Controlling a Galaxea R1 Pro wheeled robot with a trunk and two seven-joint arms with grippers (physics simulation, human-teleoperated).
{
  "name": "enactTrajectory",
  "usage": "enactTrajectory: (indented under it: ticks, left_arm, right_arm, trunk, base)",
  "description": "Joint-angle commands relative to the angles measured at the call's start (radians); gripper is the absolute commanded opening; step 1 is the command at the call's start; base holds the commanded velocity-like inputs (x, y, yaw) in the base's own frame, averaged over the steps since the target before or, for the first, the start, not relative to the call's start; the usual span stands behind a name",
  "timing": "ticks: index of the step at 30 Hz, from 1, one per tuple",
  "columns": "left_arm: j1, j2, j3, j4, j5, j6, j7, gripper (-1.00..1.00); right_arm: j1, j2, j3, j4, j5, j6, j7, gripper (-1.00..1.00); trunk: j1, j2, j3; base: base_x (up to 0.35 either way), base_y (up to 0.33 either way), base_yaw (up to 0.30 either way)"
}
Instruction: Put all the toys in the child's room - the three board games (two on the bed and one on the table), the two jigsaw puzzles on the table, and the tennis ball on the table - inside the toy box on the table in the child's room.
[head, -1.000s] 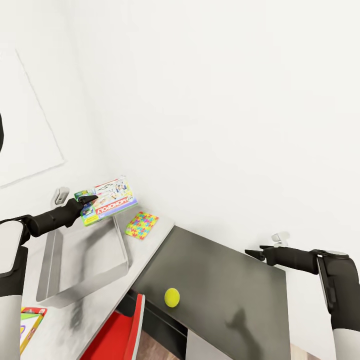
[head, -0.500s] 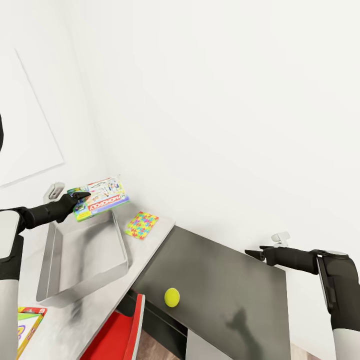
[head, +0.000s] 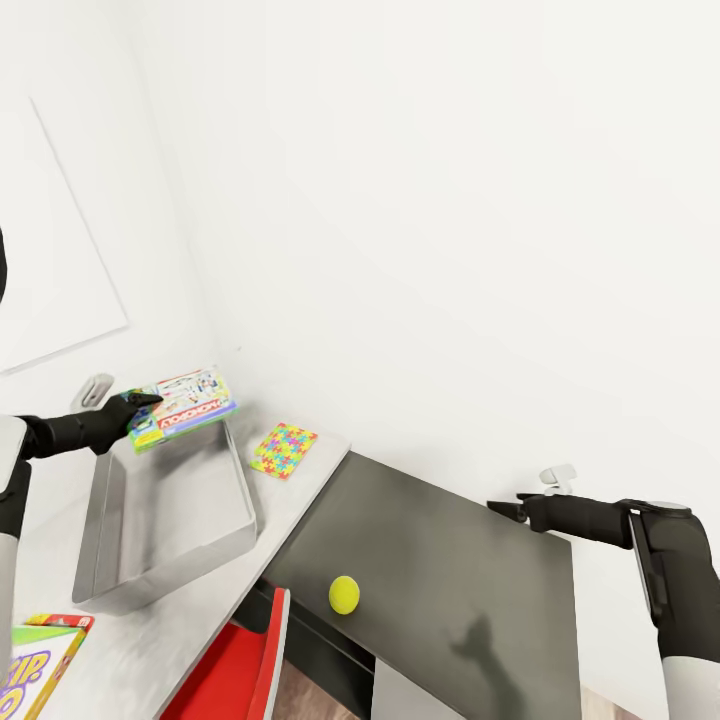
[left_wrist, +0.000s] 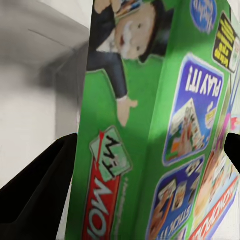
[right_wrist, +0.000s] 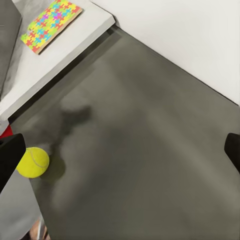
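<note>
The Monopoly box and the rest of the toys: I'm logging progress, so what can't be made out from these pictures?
- Monopoly box: its near end is covered by the left gripper in the head view; the left wrist view is blurred and cropped.
- Skip-Bo box: cut off by the head view's edge.
- Toy box: its floor looks bare, but the box hides its far end.
</note>
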Motion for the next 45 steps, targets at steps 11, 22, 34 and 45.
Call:
enactTrajectory:
  ticks: [11, 22, 34, 45]
  left_arm:
    - [-0.079, 0.031, -0.006, 0.183, -0.063, -0.007, -0.029, -1.00]
    - [-0.120, 0.072, -0.086, 0.308, -0.260, -0.049, -0.283, -1.00]
    - [-0.157, 0.085, -0.112, 0.349, -0.337, -0.100, -0.331, -1.00]
    - [-0.173, 0.094, -0.119, 0.388, -0.417, -0.128, -0.330, -1.00]
  right_arm:
    - [0.000, -0.008, 0.002, -0.010, 0.005, 0.030, 0.064, 1.00]
    - [0.000, -0.013, 0.001, -0.011, 0.004, 0.031, 0.086, 1.00]
    - [0.000, -0.012, 0.001, -0.011, 0.004, 0.026, 0.088, 1.00]
    - [0.000, -0.011, 0.001, -0.011, 0.004, 0.024, 0.087, 1.00]
  trunk:
    - [0.001, -0.002, -0.002]
    - [0.001, -0.002, -0.011]
    - [0.001, -0.002, -0.029]
    - [0.001, -0.002, -0.047]
  base:
    - [0.000, 0.000, 0.000]
    - [0.000, 0.000, 0.000]
    - [0.000, 0.000, 0.000]
    - [0.000, 0.000, 0.000]
